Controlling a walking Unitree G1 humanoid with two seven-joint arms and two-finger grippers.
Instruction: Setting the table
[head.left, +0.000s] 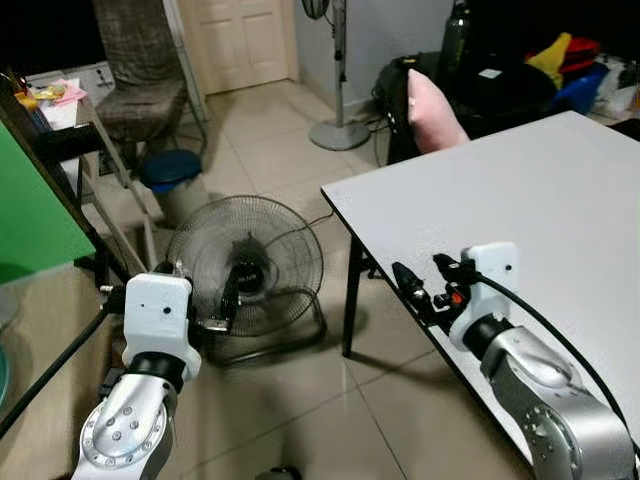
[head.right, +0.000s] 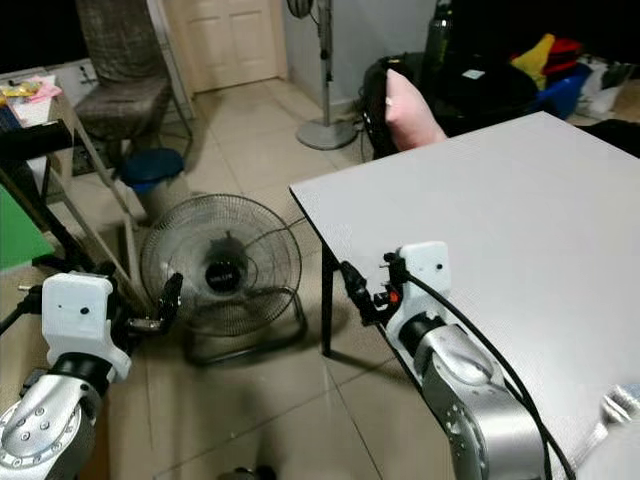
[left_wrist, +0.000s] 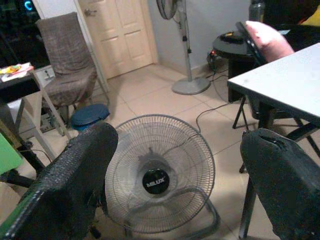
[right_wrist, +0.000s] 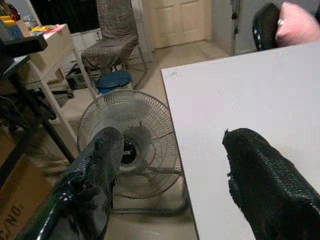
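Note:
The white table (head.left: 540, 200) takes up the right side and its top is bare but for a silvery item at the near right. My right gripper (head.left: 422, 278) hovers just above the table's left edge near the front corner. It is open with nothing between its fingers (right_wrist: 265, 180). My left gripper (head.left: 222, 305) is held low over the tiled floor to the left of the table, pointing at a floor fan (left_wrist: 157, 175). Its two black fingers (left_wrist: 75, 185) stand wide apart and hold nothing.
The floor fan (head.left: 246, 265) stands on the tiles beside the table leg (head.left: 352, 300). Behind it are a blue stool (head.left: 172, 168), a covered chair (head.left: 140, 80) and a standing fan (head.left: 338, 130). A pink cushion (head.left: 432, 110) rests on a dark chair beyond the table's far corner. A green board (head.left: 30, 200) leans at the left.

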